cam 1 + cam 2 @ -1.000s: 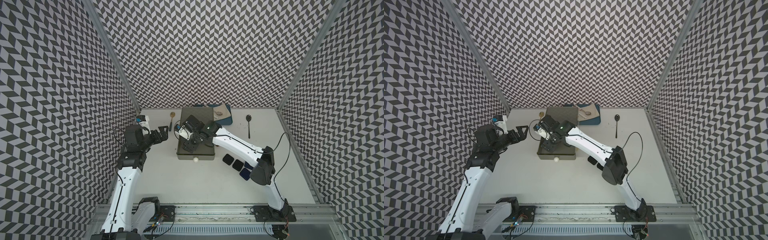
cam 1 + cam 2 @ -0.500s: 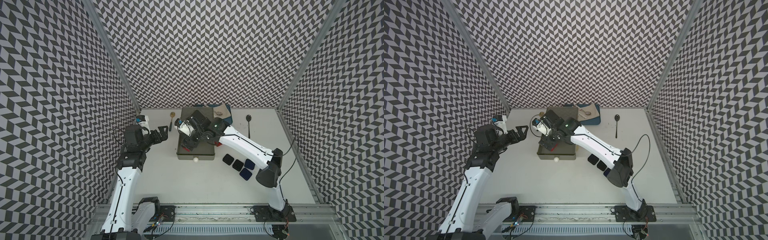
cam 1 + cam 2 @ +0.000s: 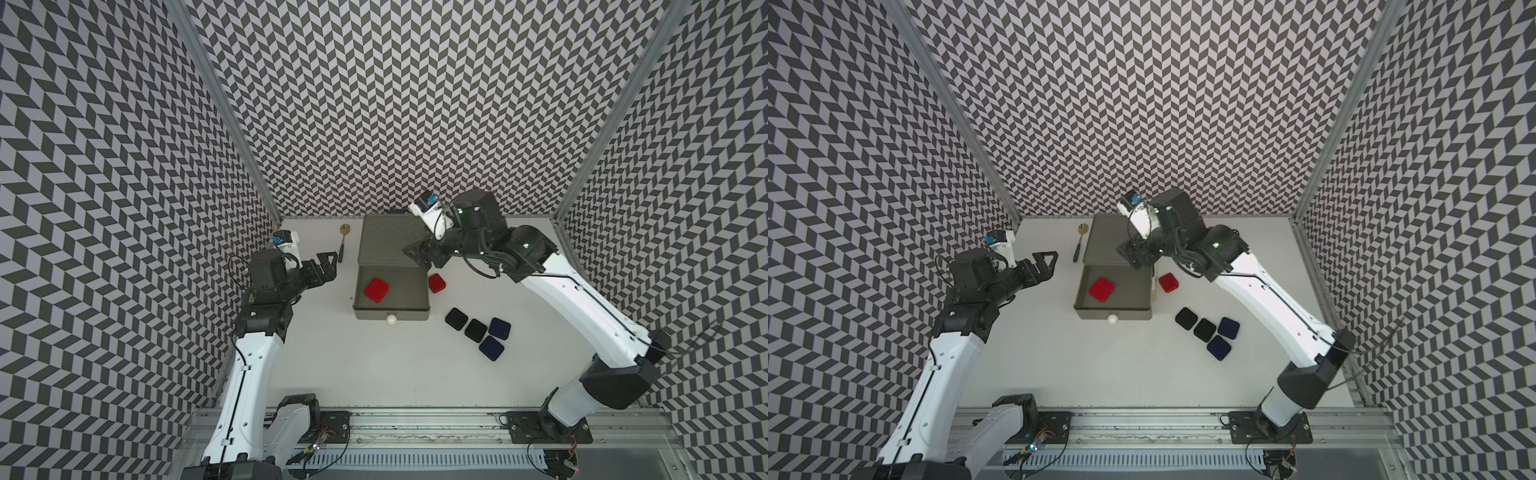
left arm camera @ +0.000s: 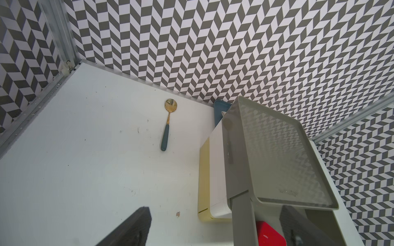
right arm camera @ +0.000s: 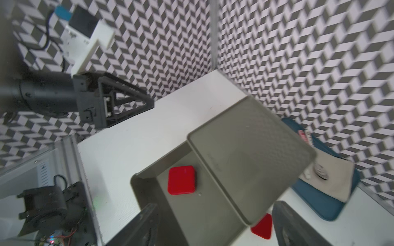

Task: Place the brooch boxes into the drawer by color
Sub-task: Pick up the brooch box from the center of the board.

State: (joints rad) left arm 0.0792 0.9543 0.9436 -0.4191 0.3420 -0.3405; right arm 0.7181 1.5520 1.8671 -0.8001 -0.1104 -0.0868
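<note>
A gold, teal-handled spoon (image 4: 166, 130) lies on the white table (image 3: 374, 374). A beige cloth (image 5: 332, 181) rests in a blue tray (image 5: 319, 206); chevron walls stand behind.

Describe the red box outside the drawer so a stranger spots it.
Find the grey drawer unit at the back, top drawer open. Beside that drawer, on the right arm's side, a red box lies on the table. Its twin is inside; other loose boxes are black or blue.
</note>
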